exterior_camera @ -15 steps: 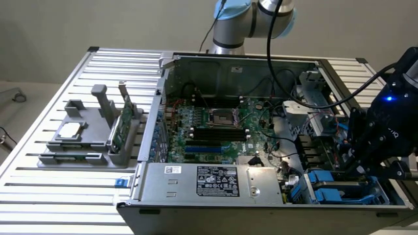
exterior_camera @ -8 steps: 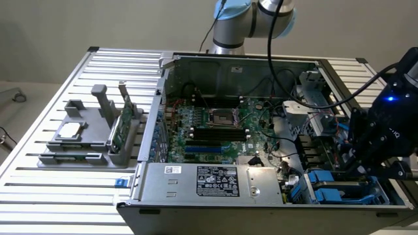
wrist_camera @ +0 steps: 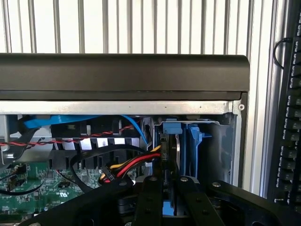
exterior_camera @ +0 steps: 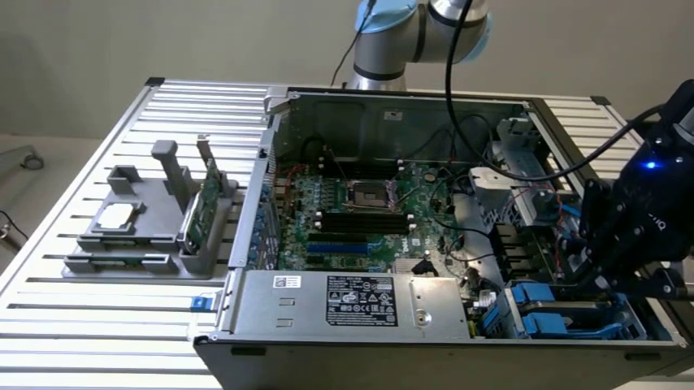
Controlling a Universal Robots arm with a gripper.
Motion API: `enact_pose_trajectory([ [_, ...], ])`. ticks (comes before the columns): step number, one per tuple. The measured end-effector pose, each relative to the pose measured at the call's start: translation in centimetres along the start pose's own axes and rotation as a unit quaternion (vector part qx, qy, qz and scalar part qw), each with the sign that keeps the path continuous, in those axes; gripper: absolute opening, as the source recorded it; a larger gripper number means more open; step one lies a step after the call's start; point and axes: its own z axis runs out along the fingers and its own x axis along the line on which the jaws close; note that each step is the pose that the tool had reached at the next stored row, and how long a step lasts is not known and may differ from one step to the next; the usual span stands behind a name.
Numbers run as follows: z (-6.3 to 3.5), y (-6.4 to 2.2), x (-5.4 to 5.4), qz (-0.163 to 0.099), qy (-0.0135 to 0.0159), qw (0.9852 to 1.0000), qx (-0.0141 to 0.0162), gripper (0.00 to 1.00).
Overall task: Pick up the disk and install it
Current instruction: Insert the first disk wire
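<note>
gripper: the gripper [exterior_camera: 607, 280] sits at the lower right of the exterior frame, low over the case corner. In the wrist view the gripper [wrist_camera: 168, 181] has its 2 black fingers [wrist_camera: 151, 197] drawn narrow, and it looks clamped on the disk.
disk: the disk [wrist_camera: 171, 150] stands on edge between the fingers, with its far end at the mouth of the blue drive bay [wrist_camera: 193, 141]. Whether it is seated, cannot tell.
step: judged to be the insert phase, with the pick done and the install not confirmed.
doing it well: keep the disk square to the bay walls so the rails run in the blue guides. Push straight along the slot with no twist. Keep it off the cable bundle [wrist_camera: 131, 162], which lies just beside the entry and could snag. Hold the grip firm, since smooth metal may slip.
materials: the disk is a thin, flat slab with a dark face and a silvery rim. The bay is glossy moulded blue plastic. The cables are soft, in red, yellow and black.
case: the computer case [exterior_camera: 325, 313] is an open grey sheet-metal box, and the motherboard [exterior_camera: 358, 219] is green and densely populated.
worktop: the worktop [exterior_camera: 109, 325] is ribbed aluminium slats, with a grey holder [exterior_camera: 141, 236] at the left, well apart from the gripper.
</note>
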Motion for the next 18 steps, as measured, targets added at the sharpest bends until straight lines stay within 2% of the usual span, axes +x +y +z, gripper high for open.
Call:
enact_pose_trajectory([
  [18, 0.37, 0.0, -0.35, -0.002, 0.0007, 1.0, -0.0001, 0.16],
])
